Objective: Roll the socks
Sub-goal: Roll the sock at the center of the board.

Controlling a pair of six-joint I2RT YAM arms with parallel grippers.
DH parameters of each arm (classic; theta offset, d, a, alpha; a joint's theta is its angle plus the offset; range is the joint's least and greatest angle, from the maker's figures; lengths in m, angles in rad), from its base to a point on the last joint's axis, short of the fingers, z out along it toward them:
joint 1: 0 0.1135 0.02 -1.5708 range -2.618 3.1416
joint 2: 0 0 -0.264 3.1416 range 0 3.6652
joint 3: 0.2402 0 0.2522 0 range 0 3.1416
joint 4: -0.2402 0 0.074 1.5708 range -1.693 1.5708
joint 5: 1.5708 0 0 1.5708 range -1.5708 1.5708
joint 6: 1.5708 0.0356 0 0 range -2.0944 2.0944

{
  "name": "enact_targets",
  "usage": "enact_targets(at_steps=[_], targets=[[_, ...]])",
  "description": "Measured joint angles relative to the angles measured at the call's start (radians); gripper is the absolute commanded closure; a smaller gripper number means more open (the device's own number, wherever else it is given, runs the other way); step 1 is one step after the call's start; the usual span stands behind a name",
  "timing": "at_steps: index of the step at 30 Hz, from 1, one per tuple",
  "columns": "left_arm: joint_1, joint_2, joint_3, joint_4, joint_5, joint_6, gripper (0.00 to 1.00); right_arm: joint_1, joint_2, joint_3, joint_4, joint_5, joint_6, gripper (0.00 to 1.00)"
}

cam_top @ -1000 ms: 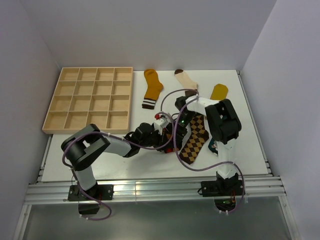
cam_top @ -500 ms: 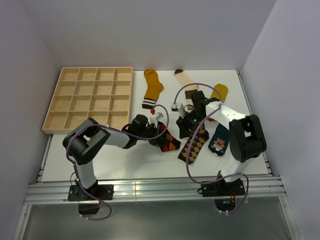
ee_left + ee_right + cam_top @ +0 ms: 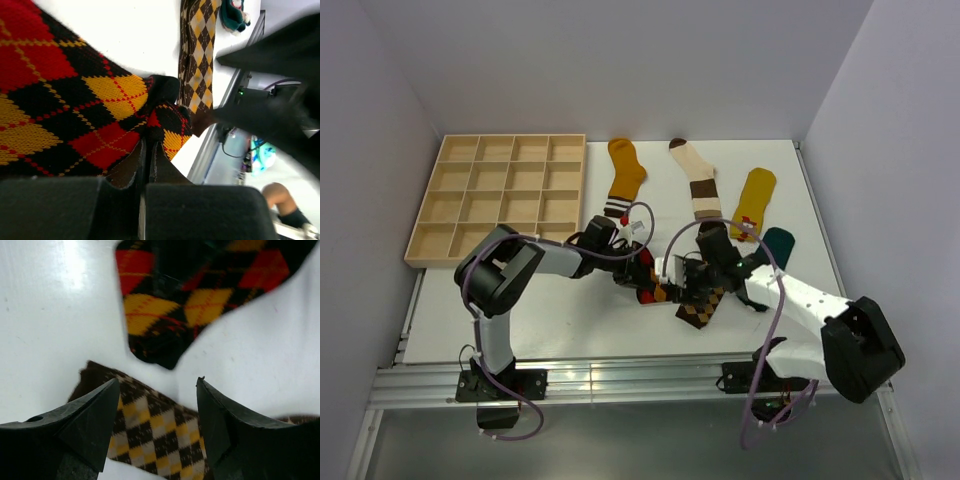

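My left gripper (image 3: pixel 638 266) is shut on the edge of a red, yellow and black argyle sock (image 3: pixel 651 287); the left wrist view shows its fingertips (image 3: pixel 135 165) pinched on that sock (image 3: pixel 75 100). My right gripper (image 3: pixel 682 283) is open and empty, low over the cuff end of a brown and yellow argyle sock (image 3: pixel 705 305). In the right wrist view its gripper (image 3: pixel 157 382) straddles that sock (image 3: pixel 150 425), with the red argyle sock (image 3: pixel 190 295) just ahead. A mustard sock (image 3: pixel 623 175), a cream banded sock (image 3: pixel 696 180), a yellow sock (image 3: pixel 755 195) and a teal sock (image 3: pixel 777 243) lie further back.
A wooden tray of compartments (image 3: pixel 500 195) stands at the back left. The white table (image 3: pixel 550 320) ends at a metal rail in front. The right arm's cable (image 3: pixel 665 250) loops over the middle socks.
The right arm has swung round to the front right, and its open gripper now sits over the brown argyle sock. The left gripper shifted slightly back-left with the red argyle sock.
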Motion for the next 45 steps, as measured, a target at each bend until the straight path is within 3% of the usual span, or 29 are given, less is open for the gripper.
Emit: enact_targets(at_steps=[10,21,27,29,31,34,35,38,45], targets=[[0.002,0.029,0.076,-0.18,0.058,-0.003,1.0,0.281,-0.095,-0.18,0.231,0.182,-0.072,0.28],[0.002,0.051,0.111,-0.274,0.097,0.002,1.0,0.412,-0.044,-0.224,0.378,0.307,-0.109,0.31],[0.003,0.057,0.121,-0.291,0.101,0.005,1.0,0.418,0.024,-0.223,0.438,0.336,-0.124,0.44],[0.003,0.058,0.126,-0.299,0.101,0.007,0.98,0.42,0.045,-0.217,0.451,0.341,-0.13,0.63],[0.005,0.058,0.128,-0.309,0.1,0.015,0.94,0.42,0.079,-0.202,0.451,0.355,-0.135,0.76],[0.011,0.056,0.128,-0.315,0.098,0.023,0.79,0.42,0.095,-0.178,0.433,0.362,-0.133,0.8],[0.012,0.055,0.129,-0.318,0.093,0.024,0.68,0.42,0.1,-0.167,0.418,0.362,-0.132,0.81],[0.011,0.035,0.129,-0.323,0.062,0.028,0.55,0.42,0.116,-0.118,0.349,0.361,-0.125,0.83],[0.002,-0.101,0.085,-0.307,-0.13,0.023,0.5,0.406,0.122,-0.025,0.186,0.358,-0.088,0.84]])
